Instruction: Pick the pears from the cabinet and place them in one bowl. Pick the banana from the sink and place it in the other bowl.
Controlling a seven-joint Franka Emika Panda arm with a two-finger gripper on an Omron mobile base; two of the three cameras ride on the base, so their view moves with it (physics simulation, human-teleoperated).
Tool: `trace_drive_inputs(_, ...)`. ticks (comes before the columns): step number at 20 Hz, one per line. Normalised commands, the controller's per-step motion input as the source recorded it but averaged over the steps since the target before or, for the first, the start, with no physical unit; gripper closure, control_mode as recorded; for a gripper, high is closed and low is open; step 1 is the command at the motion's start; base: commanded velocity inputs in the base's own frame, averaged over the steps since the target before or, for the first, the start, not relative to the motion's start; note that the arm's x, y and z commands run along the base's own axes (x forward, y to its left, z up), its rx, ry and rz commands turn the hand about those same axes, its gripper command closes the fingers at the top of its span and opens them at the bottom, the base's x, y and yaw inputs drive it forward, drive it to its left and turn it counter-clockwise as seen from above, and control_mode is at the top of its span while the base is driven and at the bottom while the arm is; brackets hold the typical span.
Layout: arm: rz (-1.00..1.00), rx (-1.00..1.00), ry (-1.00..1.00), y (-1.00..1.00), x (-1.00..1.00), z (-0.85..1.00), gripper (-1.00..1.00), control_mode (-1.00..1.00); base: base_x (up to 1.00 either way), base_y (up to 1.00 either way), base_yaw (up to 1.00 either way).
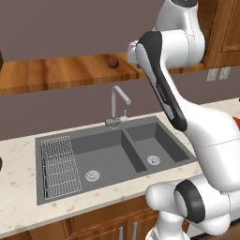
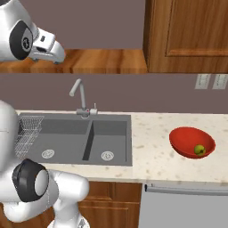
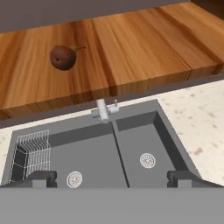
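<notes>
End effector [image 3: 112,177]: fingertips spread wide apart, nothing between them, above the sink [image 3: 105,144]. Sink: dark grey double basin set in the speckled counter [image 2: 169,129], white wire rack [image 1: 58,166] in the left basin. Reddish-brown pear [image 3: 62,57]: on the cabinet shelf [image 3: 131,52]. Yellow-green pear [image 2: 199,149]: inside the red bowl [image 2: 189,136], on the counter right of the sink.

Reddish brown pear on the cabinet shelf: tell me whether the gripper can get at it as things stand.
Probably yes. The gripper is open and faces the doorless shelf, where the reddish brown pear lies alone with nothing in front of it. The faucet stands below the shelf edge, out of the way.
</notes>
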Motion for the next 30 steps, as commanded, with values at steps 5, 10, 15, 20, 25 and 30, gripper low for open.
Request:
trace_drive_inputs(5, -0.04, 0.0, -0.03, 0.32, 0.89, 0.11, -1.0, -1.0, 0.0, 0.0, 0.0)
trace_drive_inputs(10, -0.01, 0.0, -0.02, 0.36, 0.71, -0.22, -1.0, -1.0, 0.0, 0.0, 0.0)
trace_drive_inputs(15, 0.0, 0.0, -0.07, 0.16, 0.55, -0.37, -1.0, -1.0, 0.0, 0.0, 0.0)
trace_drive_inputs(20, 0.0, -0.03, -0.2, 0.13, 0.62, -0.06, -1.0, -1.0, 0.0, 0.0, 0.0)
trace_drive_inputs(25, 0.02, -0.02, -0.16, 0.13, 0.5, -0.36, -1.0, -1.0, 0.0, 0.0, 0.0)
trace_drive_inputs(30, 0.01, 0.0, -0.05, 0.09, 0.58, -0.27, -1.0, -1.0, 0.0, 0.0, 0.0)
